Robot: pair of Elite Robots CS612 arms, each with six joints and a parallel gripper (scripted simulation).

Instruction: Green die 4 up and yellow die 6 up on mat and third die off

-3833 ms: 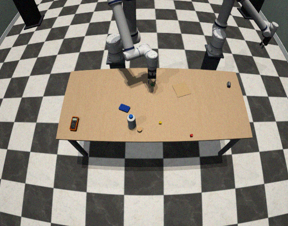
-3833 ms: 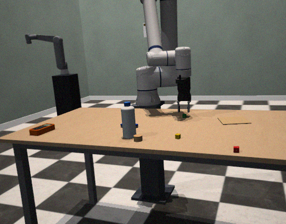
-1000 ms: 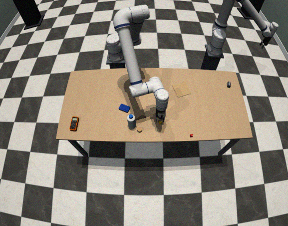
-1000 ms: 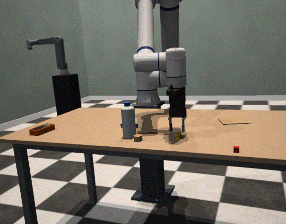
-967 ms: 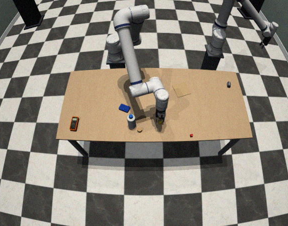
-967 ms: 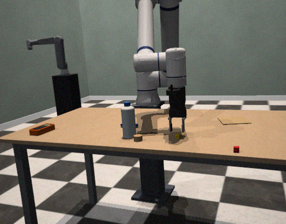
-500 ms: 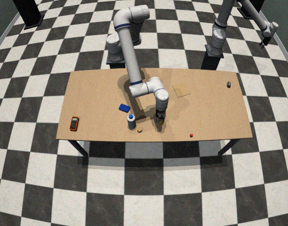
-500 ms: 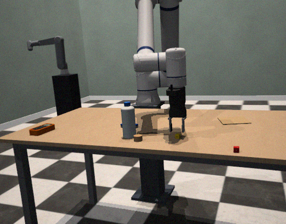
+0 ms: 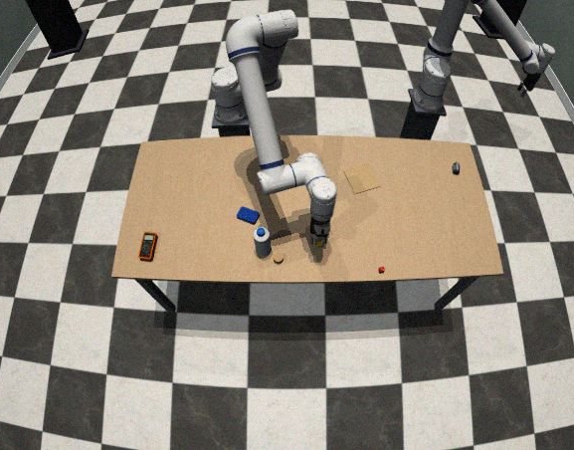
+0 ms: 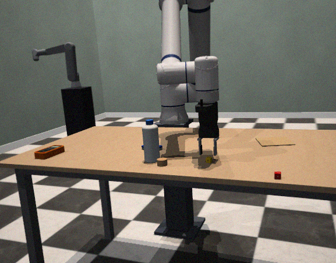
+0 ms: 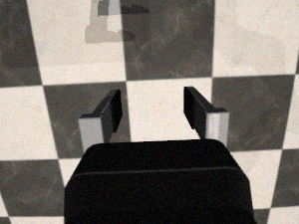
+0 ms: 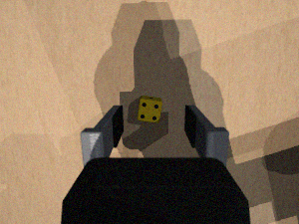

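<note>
The yellow die (image 9: 319,244) (image 10: 208,159) (image 12: 149,110) lies flat on the table with 4 on top, off the mat. My right gripper (image 9: 319,241) (image 10: 208,153) (image 12: 153,117) is open and points down, a little above the yellow die, which shows between its fingers in the right wrist view. The red die (image 9: 381,270) (image 10: 278,175) sits near the table's front edge. The thin tan mat (image 9: 363,181) (image 10: 276,142) lies farther back; no die shows on it. I see no green die in any view. My left gripper (image 9: 522,91) (image 11: 151,101) is open and empty over the floor, away from the table.
A bottle (image 9: 262,246) (image 10: 151,144) and a small wooden disc (image 9: 279,258) (image 10: 162,162) stand left of the right gripper. A blue block (image 9: 248,215) lies behind the bottle. An orange multimeter (image 9: 148,246) (image 10: 49,152) lies far left, a dark mouse-like object (image 9: 456,168) back right.
</note>
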